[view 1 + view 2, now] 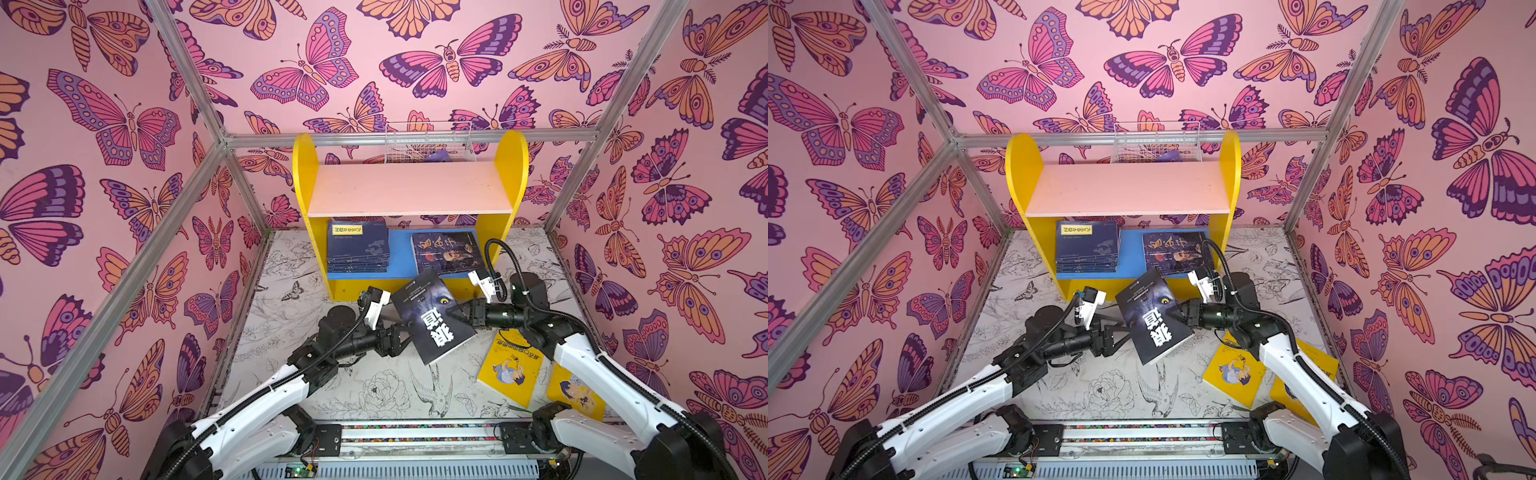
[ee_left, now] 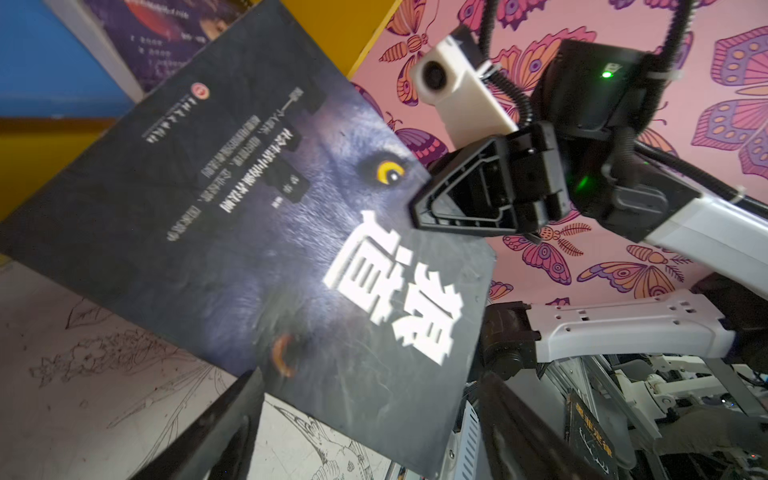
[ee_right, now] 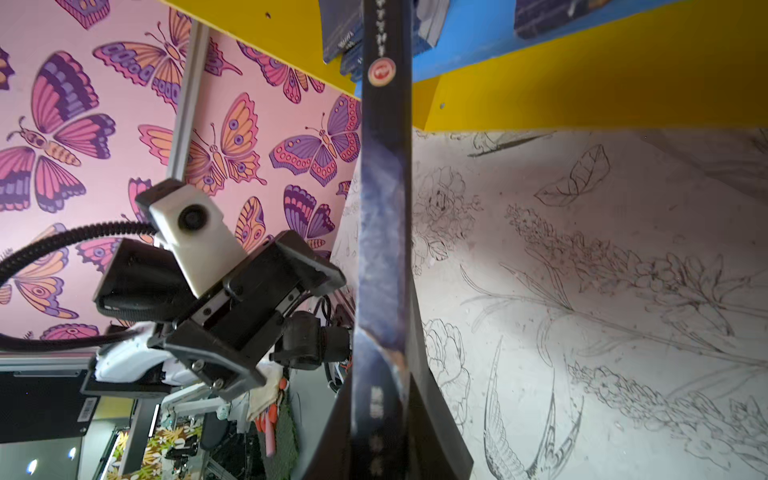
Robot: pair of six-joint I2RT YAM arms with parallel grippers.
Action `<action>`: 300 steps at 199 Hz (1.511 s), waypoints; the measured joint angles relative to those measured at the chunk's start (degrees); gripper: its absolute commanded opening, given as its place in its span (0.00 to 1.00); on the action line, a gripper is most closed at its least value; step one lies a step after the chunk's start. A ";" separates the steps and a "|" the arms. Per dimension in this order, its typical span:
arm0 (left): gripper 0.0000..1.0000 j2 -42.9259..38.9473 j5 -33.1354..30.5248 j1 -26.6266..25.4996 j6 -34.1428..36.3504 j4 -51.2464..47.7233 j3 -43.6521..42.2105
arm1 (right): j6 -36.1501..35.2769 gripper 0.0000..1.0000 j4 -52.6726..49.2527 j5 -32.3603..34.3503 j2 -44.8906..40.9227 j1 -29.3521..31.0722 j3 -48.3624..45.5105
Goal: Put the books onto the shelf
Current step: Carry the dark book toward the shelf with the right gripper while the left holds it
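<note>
The right gripper (image 1: 455, 312) pinches the dark wolf book (image 1: 432, 320) by its right edge, in the middle of the frame, just below the shelf (image 1: 305, 174). The left gripper (image 1: 402, 337) sits at the book's left edge, fingers wide apart.

My view: wolf-cover book (image 1: 428, 320) dark blue-black, yellow eye, white title. Shelf (image 1: 305, 178) yellow sides, pink top, blue bottom. Walls (image 1: 374, 62) pink with butterflies.
</note>
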 measured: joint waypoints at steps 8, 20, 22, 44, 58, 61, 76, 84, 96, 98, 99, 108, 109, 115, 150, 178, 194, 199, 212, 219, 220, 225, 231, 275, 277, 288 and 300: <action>0.91 -0.55 0.15 0.20 -1.09 1.40 -0.15 | 1.31 0.00 2.25 0.22 0.90 0.00 0.72; 0.93 -1.03 0.15 0.42 -2.38 3.56 -0.44 | 3.89 0.00 6.71 0.28 2.21 0.00 1.46; 0.93 -1.05 0.15 0.44 -2.69 3.85 -0.46 | 4.28 0.00 7.58 0.33 2.38 0.00 1.53; 0.96 -0.59 -0.63 0.46 -4.26 5.84 -0.50 | 10.10 0.00 17.09 0.11 4.15 0.00 2.01; 0.97 0.15 -1.44 0.48 -5.29 7.26 -0.55 | 13.16 0.00 21.68 -0.22 4.70 0.00 2.19; 0.97 0.33 -1.53 0.50 -5.46 7.61 -0.55 | 13.84 0.00 22.64 -0.31 4.79 0.00 2.21; 0.97 1.68 -2.12 0.57 -6.32 9.94 -0.55 | 16.24 0.00 26.03 -0.90 4.79 0.00 2.21; 0.98 2.64 -2.16 0.57 -6.75 11.50 -0.55 | 17.49 0.00 27.74 -1.36 4.79 0.00 2.21; 0.98 4.20 -2.10 0.57 -7.26 13.79 -0.50 | 19.30 0.00 29.90 -1.86 4.79 0.00 2.21; 0.98 4.55 -2.05 0.59 -7.28 14.23 -0.48 | 19.67 0.00 30.34 -1.92 4.76 0.00 2.21; 0.98 4.66 -2.05 0.59 -7.28 14.34 -0.48 | 19.87 0.00 30.58 -1.99 4.76 0.00 2.19; 0.98 6.03 -1.84 0.66 -7.56 16.02 -0.31 | 21.27 0.00 32.50 -2.23 4.74 0.00 2.05; 0.98 6.14 -1.81 0.66 -7.56 16.11 -0.28 | 21.46 0.00 32.79 -2.25 4.72 0.00 2.01; 0.98 7.19 -1.51 0.76 -7.82 17.38 -0.15 | 22.27 0.00 33.94 -2.34 4.61 0.00 1.79; 0.98 12.20 0.90 1.36 -10.60 26.38 -0.02 | 27.58 0.00 40.48 -2.78 3.76 0.00 0.02; 0.91 14.34 3.85 1.66 -13.66 33.90 0.28 | 31.17 0.00 44.50 -3.21 3.76 0.00 -0.68; 0.81 15.10 6.05 1.68 -14.67 35.67 1.64 | 32.28 0.00 45.90 -3.30 3.76 0.00 -0.70; 0.76 15.30 6.80 1.68 -15.21 36.13 2.23 | 32.41 0.00 46.23 -3.34 3.76 0.00 -0.70; 0.51 15.41 8.15 1.70 -15.96 36.68 3.45 | 32.57 0.00 46.64 -3.41 3.76 0.00 -0.72; 0.36 15.34 8.55 1.70 -16.00 36.81 3.98 | 32.37 0.00 46.49 -3.48 3.76 0.00 -0.72; 0.33 15.30 8.55 1.68 -15.80 36.70 4.07 | 32.33 0.00 46.45 -3.48 3.76 0.00 -0.72; 0.22 15.13 8.68 1.70 -15.96 36.46 4.31 | 31.93 0.00 46.07 -3.52 3.76 0.00 -0.72; 0.12 14.84 8.72 1.70 -15.78 36.00 4.48 | 31.28 0.00 45.35 -3.54 3.74 0.00 -0.72; 0.00 7.28 9.05 1.55 -9.64 16.26 7.15 | 15.47 0.55 25.53 -1.77 -0.92 0.57 1.25; 0.00 6.93 9.38 1.62 -8.96 15.02 7.50 | 14.91 0.55 24.83 -1.70 -1.16 0.55 1.36; 0.00 5.51 10.69 1.86 -6.08 8.70 9.29 | 10.64 0.55 19.89 -0.98 -2.89 0.24 2.56; 0.00 4.28 13.14 2.08 -3.06 2.51 10.71 | 7.54 0.54 16.70 -1.18 -3.96 -0.17 4.07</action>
